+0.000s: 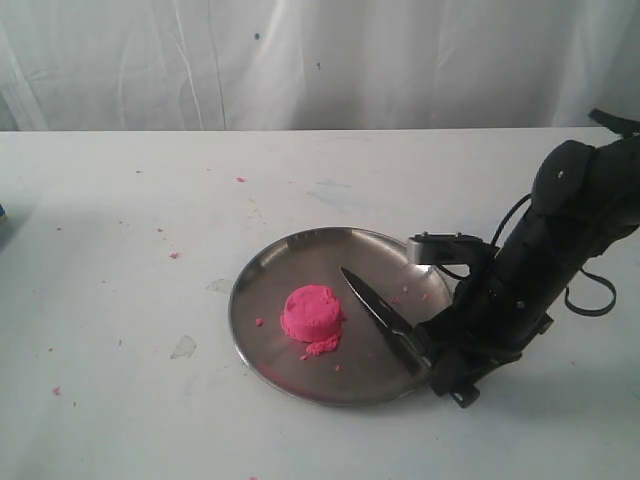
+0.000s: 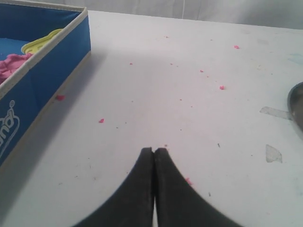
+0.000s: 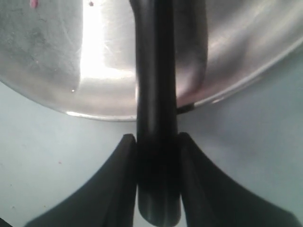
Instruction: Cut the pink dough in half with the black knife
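Observation:
The pink dough [image 1: 312, 315] is one rounded mound near the middle of the round steel plate [image 1: 260, 290], with a small lump broken off at its front. The black knife [image 1: 380, 315] lies slanted over the plate's right half, tip pointing toward the dough's upper right, a short gap away. My right gripper [image 1: 432, 352] is shut on the knife's handle [image 3: 157, 156] at the plate's front right rim [image 3: 94, 115]. My left gripper [image 2: 154, 150] is shut on nothing, low over bare table, and is out of the exterior view.
A blue box [image 2: 45, 71] holding pink and yellow pieces stands near the left gripper. Tiny pink crumbs [image 1: 175, 255] dot the white table. A white curtain hangs behind the table. The plate's edge [image 2: 296, 111] shows in the left wrist view.

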